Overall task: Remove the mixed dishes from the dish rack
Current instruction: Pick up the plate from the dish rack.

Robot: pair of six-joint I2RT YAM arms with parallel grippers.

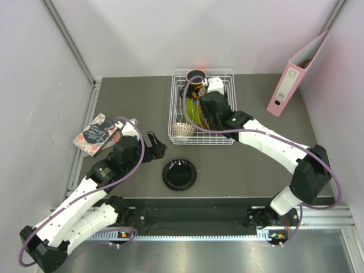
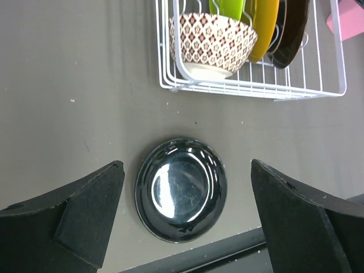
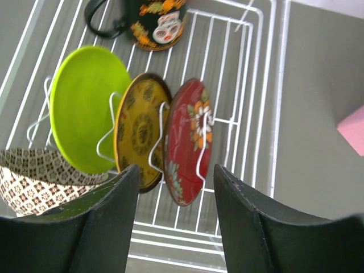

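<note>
**1 plate out, 5 dishes left in the rack**

The glossy black round plate (image 2: 181, 189) lies flat on the grey table (image 2: 68, 85), just in front of the white wire dish rack (image 2: 307, 94). The left gripper (image 2: 186, 170) hangs to the left of it, jaws spread wide and empty. Inside the rack, the right gripper (image 3: 176, 182) reaches for the red floral plate (image 3: 190, 136), which stands on edge in the dividers beside the yellow patterned plate (image 3: 139, 128) and the lime green plate (image 3: 85, 108). Its fingers (image 3: 108, 222) sit apart on either side of the red plate's lower rim — I see no contact, and nothing is held. The beige lattice-patterned bowl (image 2: 213, 42) sits in the near corner, the dark mug (image 3: 153, 23) at the far end. I'd judge the red plate's pickup is the step in hand. Next it should pinch that rim alone — clear of the yellow neighbour and the wire — then lift straight up.
</note>
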